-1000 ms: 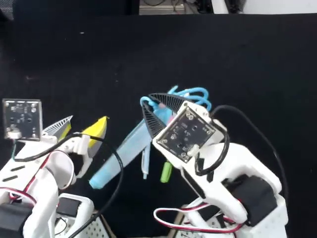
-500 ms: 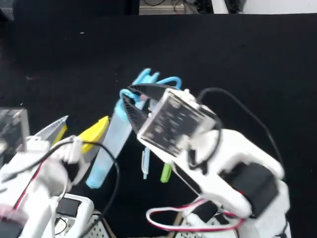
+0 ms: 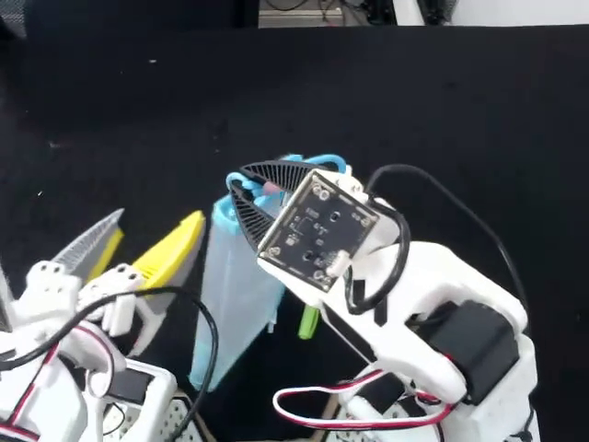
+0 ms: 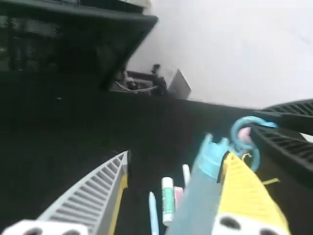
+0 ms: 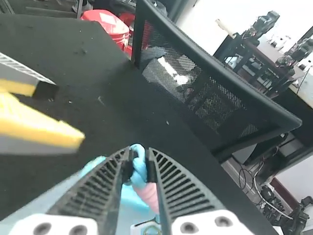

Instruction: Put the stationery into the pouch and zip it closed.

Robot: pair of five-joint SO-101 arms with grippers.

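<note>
Yellow-faced fingers of the left gripper (image 3: 155, 224) are spread wide and hold nothing. They are held high over the near side of the black counter (image 3: 442, 120), one finger just beside the pouch (image 3: 237, 285); whether it touches cannot be told. This looks like a waiting pose, ready to steady the pouch or pick up a pen. The pouch is pale blue and translucent. It hangs at a slant, its lower end down near the left arm's base and its upper end raised off the counter. Beneath and beside it the stationery lies loose on the counter: a green marker (image 3: 308, 320), a white pen (image 4: 167, 193) with a green band, and a pale blue pen (image 4: 153, 215). None appears to be inside, so filling has likely not begun. Further on, the right gripper (image 5: 139, 151) has its black ribbed fingers closed on the looped blue cord of the pouch. Holding it up by that cord probably lets the body hang straight for loading. Whether the zip is open cannot be told. Beyond lies bare black counter.
</note>
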